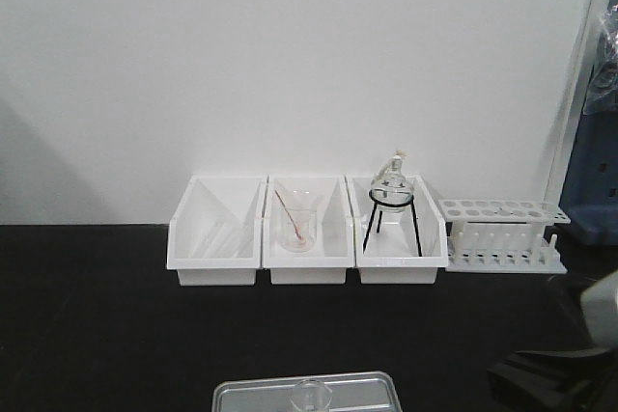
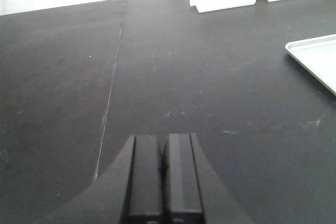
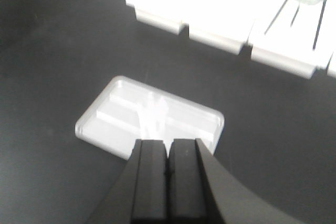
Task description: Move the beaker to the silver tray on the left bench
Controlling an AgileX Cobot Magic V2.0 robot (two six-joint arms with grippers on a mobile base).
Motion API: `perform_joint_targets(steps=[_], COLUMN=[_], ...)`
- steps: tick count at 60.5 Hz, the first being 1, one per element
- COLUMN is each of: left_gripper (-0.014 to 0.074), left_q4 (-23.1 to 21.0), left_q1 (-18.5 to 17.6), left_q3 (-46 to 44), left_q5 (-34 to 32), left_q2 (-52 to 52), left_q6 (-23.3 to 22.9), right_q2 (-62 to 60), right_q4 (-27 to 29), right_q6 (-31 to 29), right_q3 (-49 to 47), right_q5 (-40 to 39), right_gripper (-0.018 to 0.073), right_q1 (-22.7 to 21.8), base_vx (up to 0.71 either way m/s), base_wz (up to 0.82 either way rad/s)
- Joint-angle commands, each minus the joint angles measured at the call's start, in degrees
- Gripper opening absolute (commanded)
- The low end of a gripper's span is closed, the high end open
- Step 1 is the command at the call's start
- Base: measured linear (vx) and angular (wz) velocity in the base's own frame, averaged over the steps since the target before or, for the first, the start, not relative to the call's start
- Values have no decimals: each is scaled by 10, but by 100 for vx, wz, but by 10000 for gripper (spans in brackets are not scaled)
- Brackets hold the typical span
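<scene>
Left gripper [image 2: 164, 156]: low over the bare black worktop of the left bench [image 2: 157, 77], pointing toward the back wall; its two fingers are pressed together with nothing between them.
Right gripper [image 3: 168, 156]: raised above the bench and tilted down toward the silver tray [image 3: 100, 124]; fingers closed flat against each other, holding nothing. In the front view part of its dark body shows at the lower right edge.
Beaker [image 1: 311, 395]: stands upright inside the silver tray [image 1: 251, 395], near the tray's middle, round rim up, long axis vertical. In the right wrist view the beaker [image 3: 153, 113] is a blurred clear shape just beyond the fingertips, apart from them.
Silver tray: lies flat on the black worktop at the front, its long side running left to right in the front view, well apart from the white bins [image 1: 307, 231] at the back. One corner of the tray [image 2: 315, 59] shows at the right edge of the left wrist view.
White bins: three side by side against the wall; the middle one holds a larger beaker with a pinkish rod [image 1: 295, 224], the right one a round flask on a black tripod [image 1: 392, 205].
Test tube rack [image 1: 502, 233]: white, just to the right of the bins.
Writing: no readable labels or brands; too blurred to tell.
</scene>
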Motion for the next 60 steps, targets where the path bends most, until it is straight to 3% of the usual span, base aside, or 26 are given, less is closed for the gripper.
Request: perform_joint_targets(steps=[1, 10, 19, 30, 38, 60], left_gripper=[1, 1, 1, 1, 1, 1], left_q4=[-1, -1, -1, -1, -1, -1], left_q1=[-4, -4, -4, -4, -4, -4], left_q3=[11, 11, 11, 11, 11, 11], left_q5=[-43, -43, -43, -43, -43, -43], left_q2=[-4, -4, -4, -4, -4, -4], left_q6=[-1, -1, -1, -1, -1, -1], right_q2=[-49, -132, -236, -380, -467, -464], right_q4=[-17, 5, 27, 28, 19, 7], right_q6=[-2, 2, 1, 1, 1, 2], right_q3=[56, 214, 337, 436, 448, 448], right_q5=[-152, -311, -313, -313, -278, -277], right_gripper=[-14, -14, -14, -13, -13, -11], right_q1=[-19, -122, -234, -317, -339, -342], base_vx=[0, 0, 0, 0, 0, 0], base_wz=[0, 0, 0, 0, 0, 0])
